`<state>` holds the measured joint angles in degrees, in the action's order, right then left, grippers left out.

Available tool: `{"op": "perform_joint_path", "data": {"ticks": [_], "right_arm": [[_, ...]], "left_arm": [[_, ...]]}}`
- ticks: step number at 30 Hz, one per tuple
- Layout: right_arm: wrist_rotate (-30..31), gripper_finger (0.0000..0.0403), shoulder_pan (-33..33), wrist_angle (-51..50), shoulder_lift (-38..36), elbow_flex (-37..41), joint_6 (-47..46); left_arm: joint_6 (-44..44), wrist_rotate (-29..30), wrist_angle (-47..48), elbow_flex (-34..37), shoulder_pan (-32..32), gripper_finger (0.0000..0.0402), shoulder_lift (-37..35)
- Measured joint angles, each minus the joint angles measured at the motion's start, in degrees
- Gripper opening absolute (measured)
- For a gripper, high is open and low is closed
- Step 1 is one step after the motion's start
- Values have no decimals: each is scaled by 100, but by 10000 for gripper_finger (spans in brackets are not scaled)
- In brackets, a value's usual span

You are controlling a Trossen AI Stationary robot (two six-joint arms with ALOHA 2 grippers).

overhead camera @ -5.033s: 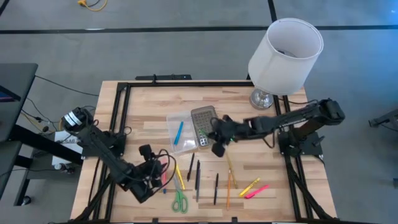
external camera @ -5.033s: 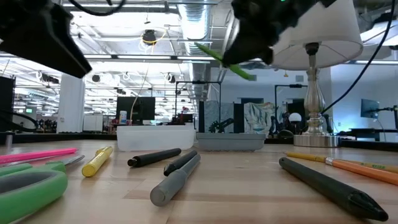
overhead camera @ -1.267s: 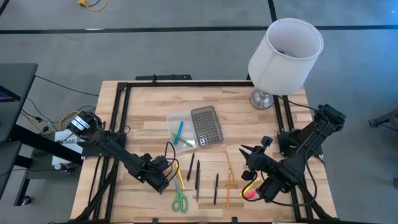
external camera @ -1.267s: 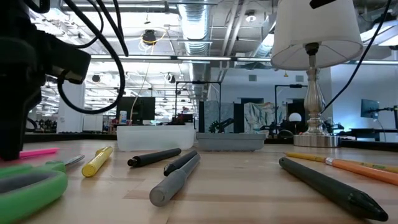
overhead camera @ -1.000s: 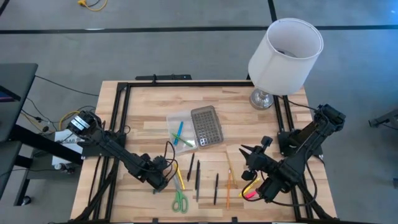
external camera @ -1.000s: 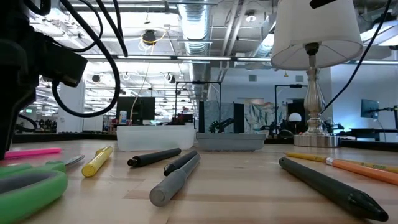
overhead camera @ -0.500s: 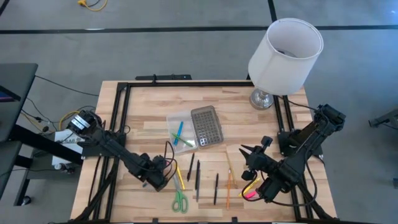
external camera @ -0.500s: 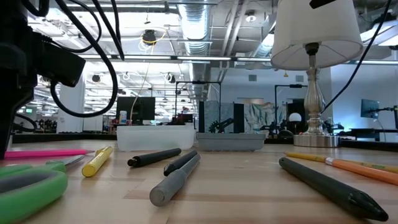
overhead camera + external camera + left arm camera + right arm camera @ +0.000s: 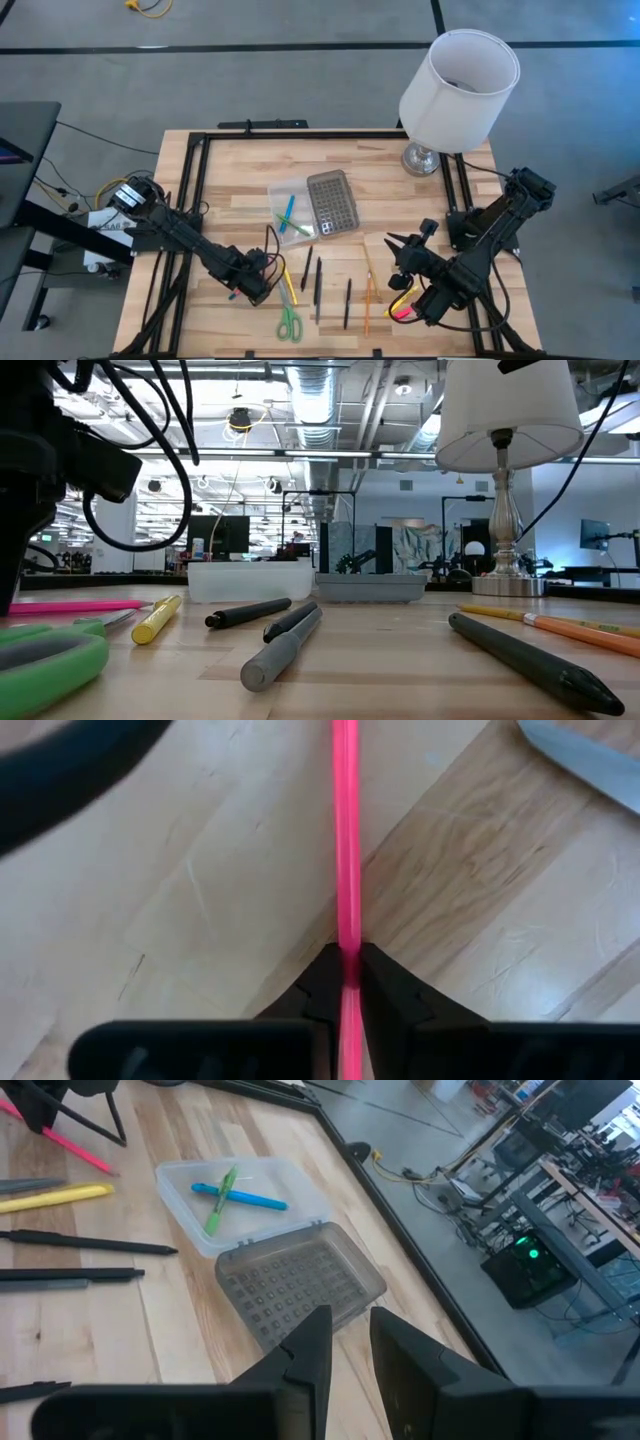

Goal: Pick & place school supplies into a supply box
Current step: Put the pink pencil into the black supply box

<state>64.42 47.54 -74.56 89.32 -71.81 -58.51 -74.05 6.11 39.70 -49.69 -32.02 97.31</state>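
While reaching low over the table, left gripper [image 9: 348, 982] pinching pink pen [image 9: 346, 840] (right gripper [image 9: 347, 1342] parted, idle).

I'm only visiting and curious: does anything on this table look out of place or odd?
A table lamp stands at the table's far right corner, odd among school supplies. The pens lie scattered, only two in the open supply box. Nothing looks spilled or broken.

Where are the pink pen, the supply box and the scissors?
pink pen [image 9: 346, 840], left wrist view, mid shaft.
supply box [image 9: 180, 1181], right wrist view, clear tray's rim.
scissors [image 9: 289, 324], high view, green handles.
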Motion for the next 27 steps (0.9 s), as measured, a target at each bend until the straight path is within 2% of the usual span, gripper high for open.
{"op": "perform_joint_path", "data": {"ticks": [13, 27], "right_arm": [[-2, 68, -52, 0, 0, 2, 1], [-2, 68, -328, 0, 0, 2, 49]], "left_arm": [[53, 966, -10, 68, -246, 5, -387], [47, 596, -48, 44, -324, 5, -470]]}}
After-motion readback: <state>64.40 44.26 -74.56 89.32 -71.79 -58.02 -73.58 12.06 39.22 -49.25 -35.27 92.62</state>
